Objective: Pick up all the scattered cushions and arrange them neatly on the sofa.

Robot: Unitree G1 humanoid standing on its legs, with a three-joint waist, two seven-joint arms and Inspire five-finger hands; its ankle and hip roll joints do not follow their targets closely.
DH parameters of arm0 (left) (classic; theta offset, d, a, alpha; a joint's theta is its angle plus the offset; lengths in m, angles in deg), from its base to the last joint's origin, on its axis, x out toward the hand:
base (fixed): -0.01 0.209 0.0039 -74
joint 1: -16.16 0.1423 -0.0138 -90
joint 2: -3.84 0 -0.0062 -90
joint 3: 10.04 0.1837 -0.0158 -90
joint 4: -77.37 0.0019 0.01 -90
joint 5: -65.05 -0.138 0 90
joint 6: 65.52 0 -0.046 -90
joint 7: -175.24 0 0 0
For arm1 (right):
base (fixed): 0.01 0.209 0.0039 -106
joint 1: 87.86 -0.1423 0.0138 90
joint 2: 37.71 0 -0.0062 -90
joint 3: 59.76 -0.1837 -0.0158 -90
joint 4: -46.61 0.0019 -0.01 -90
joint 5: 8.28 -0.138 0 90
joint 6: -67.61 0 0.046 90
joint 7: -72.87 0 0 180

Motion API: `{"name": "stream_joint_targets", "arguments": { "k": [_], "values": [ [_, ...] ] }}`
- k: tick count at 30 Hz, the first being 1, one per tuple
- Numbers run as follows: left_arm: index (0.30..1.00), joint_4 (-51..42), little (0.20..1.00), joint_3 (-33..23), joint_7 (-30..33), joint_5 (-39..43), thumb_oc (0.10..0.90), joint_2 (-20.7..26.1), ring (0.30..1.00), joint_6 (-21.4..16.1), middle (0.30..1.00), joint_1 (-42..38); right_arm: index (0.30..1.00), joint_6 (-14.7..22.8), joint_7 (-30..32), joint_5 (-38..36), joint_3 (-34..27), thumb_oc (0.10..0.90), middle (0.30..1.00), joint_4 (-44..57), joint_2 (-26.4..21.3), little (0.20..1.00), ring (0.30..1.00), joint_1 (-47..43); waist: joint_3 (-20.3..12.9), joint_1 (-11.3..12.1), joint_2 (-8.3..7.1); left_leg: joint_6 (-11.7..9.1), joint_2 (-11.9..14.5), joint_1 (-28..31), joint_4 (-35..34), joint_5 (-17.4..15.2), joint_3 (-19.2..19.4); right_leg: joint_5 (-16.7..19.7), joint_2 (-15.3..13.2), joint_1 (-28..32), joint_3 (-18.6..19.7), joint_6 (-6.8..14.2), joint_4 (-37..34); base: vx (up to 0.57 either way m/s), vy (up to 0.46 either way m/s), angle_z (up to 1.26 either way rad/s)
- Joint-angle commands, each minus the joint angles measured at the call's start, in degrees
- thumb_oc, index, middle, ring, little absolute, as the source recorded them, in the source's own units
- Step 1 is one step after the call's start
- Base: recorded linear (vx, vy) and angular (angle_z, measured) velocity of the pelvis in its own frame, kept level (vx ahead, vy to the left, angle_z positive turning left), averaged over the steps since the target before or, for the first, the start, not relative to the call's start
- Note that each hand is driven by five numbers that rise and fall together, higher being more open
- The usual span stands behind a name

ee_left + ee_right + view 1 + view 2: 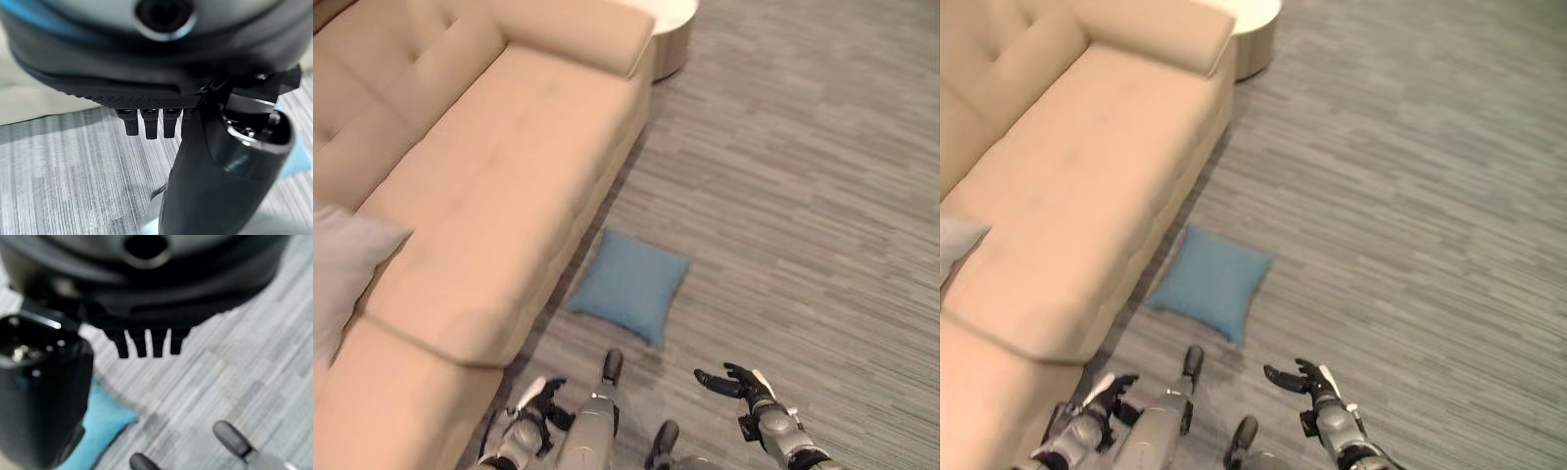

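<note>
The blue cushion (629, 283) lies on the floor (803, 196) beside the sofa (489, 186), and both the left hand (536, 401) and the right hand (736, 384) hang above the floor with fingers spread, holding nothing.

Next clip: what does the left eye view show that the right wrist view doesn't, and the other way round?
The left eye view takes in the beige sofa, a grey cushion lying on it, a round white table past the sofa's end, and the left hand. The right wrist view adds a close look at the right hand, fingers straight, holding nothing. Both show the blue cushion on the grey floor.
</note>
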Motion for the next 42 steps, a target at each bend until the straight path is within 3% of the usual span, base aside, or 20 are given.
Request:
{"name": "stream_joint_targets", "arguments": {
  "k": [1, 12, 13, 14, 15, 16, 18, 19, 20, 22, 24, 26, 28, 30, 31, 35, 36, 39, 42],
  "values": [
    [0.9, 2.72, 0.9, 0.47, 0.28, -2.43, 0.8, -1.29, 0.9, 0.02, 0.9, -1.62, 0.9, 0.76, 0.46, 1.04, -0.65, 0.8, 0.9, 1.59, -2.93, 0.9, 0.9, 1.63, 0.27, 0.85, 0.6, -1.23, 0.87, 3.78, 0.72, -9.25, 1.33, -4.28, -3.67, -5.09, 0.76, 1.72, 6.01, 0.08, 0.061, 0.17],
    [0.9, 1.26, 0.9, 1.47, 0.62, -3.98, 0.8, -0.65, 0.9, -0.4, 0.9, -2.81, 0.9, 0.45, 0.3, 0.25, -1.56, 0.8, 0.9, 0.37, -1.96, 0.9, 0.9, 1.25, -0.12, 0.7, -0.41, -0.02, -0.91, 2.59, 2.91, -12.45, 2.76, -2.62, -5.35, -5.4, 1.78, 3.89, 3.25, 0.05, 0.075, -0.02],
    [0.9, 0.88, 0.9, 1.6, 0.62, -3.92, 0.8, -0.5, 0.9, -0.48, 0.9, -2.94, 0.9, 0.44, 0.11, -0.22, -1.6, 0.8, 0.9, 0.73, -1.6, 0.9, 0.9, 1.21, -0.15, 0.73, -0.58, 0.31, -1.13, 2.46, 2.89, -12.65, 2.63, -2.8, -5.61, -6.05, 1.98, 4.1, 4.45, 0.09, 0.219, -0.03],
    [0.9, 0.38, 0.9, 1.74, 0.53, -3.82, 0.8, 0.15, 0.9, -0.35, 0.9, -3.42, 0.9, 0.51, -0.15, -1.15, -1.58, 0.8, 0.9, 2.35, -0.44, 0.9, 0.9, 0.0, 0.5, 0.77, -0.9, 1.57, -1.42, 2.7, 2.9, -13.31, 2.31, -3.44, -7.26, -9.07, 2.63, 5.11, 12.32, 0.06, 0.174, -0.08],
    [0.9, 0.39, 0.9, 1.74, 0.52, -3.82, 0.8, 0.15, 0.9, -0.35, 0.9, -3.45, 0.9, 0.51, -0.15, -1.15, -1.6, 0.8, 0.9, 2.34, -0.45, 0.9, 0.9, -0.03, 0.27, 0.71, -0.89, 1.6, -1.44, 2.39, 2.84, -13.13, 2.24, -3.32, -7.27, -9.37, 2.56, 5.12, 12.31, 0.08, 0.291, -0.13],
    [0.9, 0.2, 0.9, 1.78, 0.94, -3.3, 0.8, 0.32, 0.9, -0.65, 0.9, -3.85, 0.9, 0.72, 0.03, -2.36, -2.02, 0.8, 0.9, 3.38, -0.15, 0.9, 0.9, -1.57, 2.12, 0.13, -0.5, 2.88, -1.78, 2.9, 3.66, -13.96, 2.23, -1.29, -10.28, -12.86, 2.37, 7.47, 22.4, 0.02, 0.171, -0.2],
    [0.9, 0.22, 0.9, 1.78, 0.94, -3.3, 0.8, 0.3, 0.9, -0.65, 0.9, -3.88, 0.9, 0.71, 0.02, -2.36, -2.04, 0.8, 0.9, 3.38, -0.17, 0.9, 0.9, -1.6, 1.89, 0.06, -0.45, 2.9, -1.77, 2.59, 3.62, -13.8, 2.14, -1.13, -10.24, -13.12, 2.29, 7.47, 22.33, -0.01, 0.144, -0.2],
    [0.9, -0.27, 0.9, 2.86, 1.77, -1.82, 0.8, 1.02, 0.9, -0.8, 0.9, -6.81, 0.9, 1.34, 0.57, -3.23, -0.76, 0.8, 0.9, 6.19, -0.36, 0.9, 0.9, -4.76, 6.25, -0.75, 1.3, 3.63, -1.57, 3.03, 3.68, -14.66, 0.66, 1.24, -13.07, -18.53, 4.04, 7.73, 28.91, -0.05, 0.119, -0.03],
    [0.9, -0.26, 0.9, 2.85, 1.77, -1.82, 0.8, 1.0, 0.9, -0.8, 0.9, -6.87, 0.9, 1.33, 0.56, -3.23, -0.78, 0.8, 0.9, 6.18, -0.37, 0.9, 0.9, -4.81, 6.15, -0.79, 1.39, 3.62, -1.49, 2.86, 3.62, -14.52, 0.57, 1.42, -12.98, -18.61, 3.93, 7.7, 28.73, -0.07, 0.082, 0.2],
    [0.9, -1.88, 0.9, 4.03, 2.0, -0.48, 0.8, 1.27, 0.9, -2.29, 0.9, -9.49, 0.9, 2.07, 1.2, -3.18, 0.12, 0.8, 0.9, 7.62, -0.91, 0.9, 0.9, -7.02, 8.9, -0.65, 1.56, 2.56, -1.58, 0.55, 4.84, -14.95, -0.38, 0.96, -14.13, -18.65, 3.36, 6.78, 20.93, -0.06, -0.11, 0.43],
    [0.9, -5.49, 0.9, 5.09, 2.26, 0.91, 0.8, 2.78, 0.9, -3.94, 0.9, -11.93, 0.9, 3.09, 1.58, -4.52, 0.41, 0.8, 0.9, 11.06, -2.4, 0.9, 0.9, -8.75, 10.87, -1.03, 1.11, 1.54, -2.67, -2.06, 6.15, -15.38, -1.55, 2.95, -13.81, -19.77, 5.95, 6.89, 10.02, 0.02, -0.154, 0.49],
    [0.9, -9.52, 0.9, 5.68, 2.92, 2.48, 0.8, 4.59, 0.9, -5.63, 0.9, -13.94, 0.9, 3.86, 2.29, -4.03, 1.89, 0.8, 0.9, 11.82, -3.32, 0.9, 0.9, -11.33, 12.39, -1.22, 1.24, 1.16, -3.61, -5.62, 7.78, -15.4, -2.93, 5.39, -13.33, -22.81, 6.92, 7.63, 8.78, 0.02, -0.146, 0.5],
    [0.9, -11.55, 0.9, 6.66, 2.8, 3.97, 0.8, 4.99, 0.9, -6.69, 0.9, -15.65, 0.9, 4.64, 2.82, -3.21, 4.12, 0.8, 0.9, 12.32, -3.69, 0.9, 0.9, -12.94, 13.24, -1.16, 0.36, 0.18, -3.75, -8.69, 9.1, -15.08, -2.93, 6.07, -12.79, -22.75, 4.59, 7.41, 6.5, 0.02, -0.171, 0.61],
    [0.9, -11.35, 0.9, 7.0, 2.89, 5.25, 0.8, 4.84, 0.9, -6.64, 0.9, -17.47, 0.9, 5.08, 3.17, -3.21, 5.33, 0.8, 0.9, 12.28, -3.56, 0.9, 0.9, -14.09, 13.24, -1.2, 0.6, -0.52, -3.25, -10.47, 9.11, -14.39, -3.24, 5.71, -12.01, -24.42, 3.9, 7.24, 7.01, 0.07, -0.172, 0.39],
    [0.9, -11.01, 0.9, 8.64, 3.48, 4.94, 0.8, 5.72, 0.9, -6.44, 0.9, -22.38, 0.9, 5.88, 4.04, -4.31, 7.02, 0.8, 0.9, 13.24, -3.49, 0.9, 0.9, -15.16, 13.24, -2.07, 0.35, -2.33, -1.35, -13.55, 8.39, -14.31, -4.04, 3.46, -10.1, -27.11, 2.68, 6.66, 7.3, 0.13, -0.182, 0.4],
    [0.9, -11.73, 0.9, 9.75, 4.17, 4.08, 0.8, 6.94, 0.9, -6.43, 0.9, -24.73, 0.9, 6.61, 4.67, -6.74, 6.05, 0.8, 0.9, 13.72, -3.55, 0.9, 0.9, -15.96, 13.24, -2.35, 0.14, -3.03, -0.42, -15.4, 8.0, -13.48, -4.47, 2.93, -9.66, -29.05, 1.85, 6.3, 7.89, 0.05, -0.141, 0.25],
    [0.9, -15.82, 0.9, 11.79, 7.28, 2.88, 0.8, 8.59, 0.9, -7.83, 0.9, -30.05, 0.9, 10.05, 7.98, -15.1, 1.12, 0.8, 0.9, 16.11, -5.88, 0.9, 0.9, -19.74, 13.24, -3.92, 0.18, -4.34, 1.65, -20.82, 6.16, -11.59, -2.35, 2.37, -9.65, -33.68, -0.78, 6.59, 7.63, 0.05, -0.168, 0.1],
    [0.9, -23.79, 0.9, 13.86, 10.26, 0.14, 0.8, 12.21, 0.9, -9.49, 0.9, -35.03, 0.9, 10.19, 10.36, -10.32, 2.02, 0.8, 0.9, 18.04, -10.65, 0.9, 0.9, -21.85, 13.24, -5.66, 1.65, -4.91, 5.14, -28.52, 7.79, -10.38, 5.18, 1.12, -11.26, -40.56, -3.57, 6.7, 11.1, 0.04, -0.024, 0.51],
    [0.9, -26.73, 0.9, 14.41, 12.1, -0.85, 0.8, 15.06, 0.9, -9.71, 0.9, -37.77, 0.9, 10.62, 12.93, -8.11, -0.02, 0.8, 0.9, 21.0, -13.24, 0.9, 0.9, -22.36, 13.24, -6.65, 1.88, -4.82, 5.82, -33.88, 9.42, -10.59, 6.4, 0.64, -13.12, -47.17, -3.03, 6.54, 16.07, 0.06, 0.104, 0.15]
  ]
}}
